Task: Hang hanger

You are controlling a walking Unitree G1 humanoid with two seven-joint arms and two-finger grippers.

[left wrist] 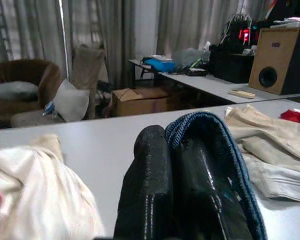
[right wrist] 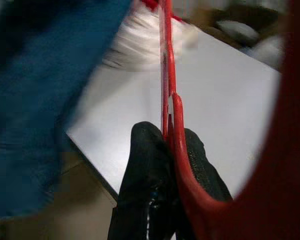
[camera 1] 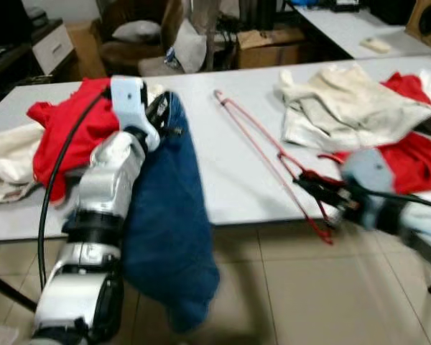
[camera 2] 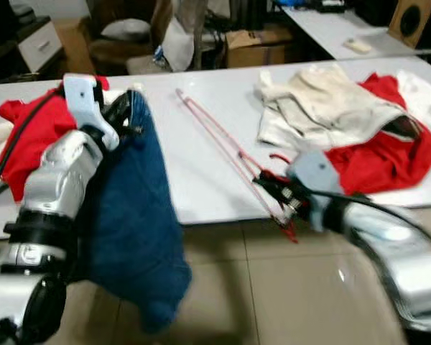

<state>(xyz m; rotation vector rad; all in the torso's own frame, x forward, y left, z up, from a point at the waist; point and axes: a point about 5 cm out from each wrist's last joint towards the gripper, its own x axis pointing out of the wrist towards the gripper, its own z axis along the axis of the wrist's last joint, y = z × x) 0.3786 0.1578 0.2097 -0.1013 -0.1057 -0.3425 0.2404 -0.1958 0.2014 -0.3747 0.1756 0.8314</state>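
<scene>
A thin red wire hanger (camera 1: pixel 262 147) lies across the white table (camera 1: pixel 223 129), one end hanging over the front edge. My right gripper (camera 1: pixel 317 188) is shut on the hanger near the hook; in the right wrist view the red wire (right wrist: pixel 171 115) runs between the black fingers (right wrist: pixel 145 165). My left gripper (camera 1: pixel 164 115) is raised over the table's left part and shut on a dark blue garment (camera 1: pixel 169 230), which hangs down past the table edge. The blue cloth (left wrist: pixel 210 135) wraps one finger in the left wrist view.
Red cloth (camera 1: pixel 65 133) and a cream garment (camera 1: pixel 0 162) are piled at the table's left. More cream cloth (camera 1: pixel 345 108) and red clothes (camera 1: pixel 409 154) lie at the right. Behind stand an armchair (camera 1: pixel 133 36), a cardboard box (camera 1: pixel 266 47) and another table (camera 1: pixel 359 32).
</scene>
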